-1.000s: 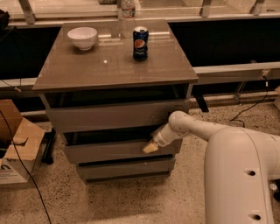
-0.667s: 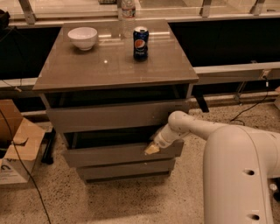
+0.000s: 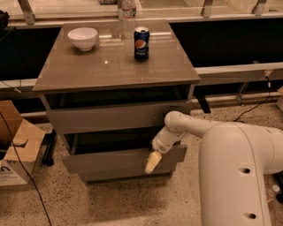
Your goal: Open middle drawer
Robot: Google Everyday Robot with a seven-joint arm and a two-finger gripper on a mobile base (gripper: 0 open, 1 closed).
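Observation:
The middle drawer (image 3: 106,161) is the second grey-brown front of the small cabinet (image 3: 115,70). It stands pulled out a little, with a dark gap above it. My gripper (image 3: 153,161), cream-tipped at the end of the white arm (image 3: 177,128), hangs over the right part of the drawer's top edge and touches the front. The uppermost front (image 3: 106,117) is also slightly out. The lowest front (image 3: 128,175) shows as a thin strip underneath.
A white bowl (image 3: 82,38) and a Pepsi can (image 3: 141,43) stand on the cabinet top, a clear bottle behind it. A cardboard box (image 3: 17,145) and cables (image 3: 26,176) lie on the floor at left. My white body (image 3: 239,176) fills the lower right.
The middle drawer front has come further out toward the camera, widening the dark gap above it. My gripper has moved with it, toward the camera.

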